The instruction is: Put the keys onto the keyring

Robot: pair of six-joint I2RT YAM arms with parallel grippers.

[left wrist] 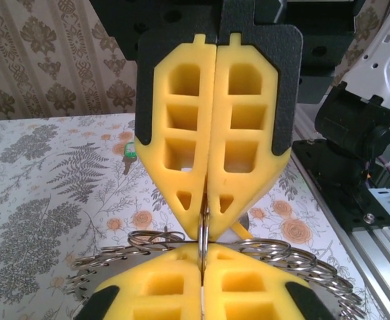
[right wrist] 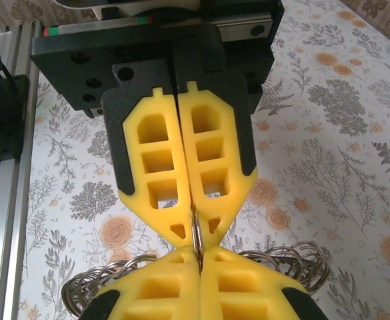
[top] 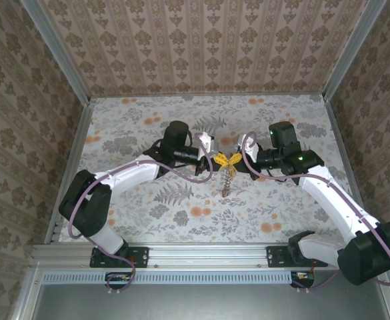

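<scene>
Over the middle of the table my left gripper (top: 219,159) and right gripper (top: 235,160) meet tip to tip. Both are shut on the same thin metal ring (left wrist: 205,230) of the keyring, which stands edge-on between the yellow pads. The keyring (top: 228,181), a silvery chain of small rings, hangs below the tips towards the table. In the left wrist view my left gripper (left wrist: 203,252) is at the bottom, the right gripper (left wrist: 209,212) faces it from above, and the keyring (left wrist: 283,252) spreads to both sides. In the right wrist view the right gripper (right wrist: 200,259) faces the left gripper (right wrist: 196,225) over the keyring (right wrist: 289,259). One green-headed key (left wrist: 129,152) lies on the table beyond.
The floral table (top: 181,213) is walled by patterned panels on the left, back and right. An aluminium rail (top: 208,255) with both arm bases runs along the near edge. The right arm's black base (left wrist: 355,160) stands to the right of the grippers in the left wrist view.
</scene>
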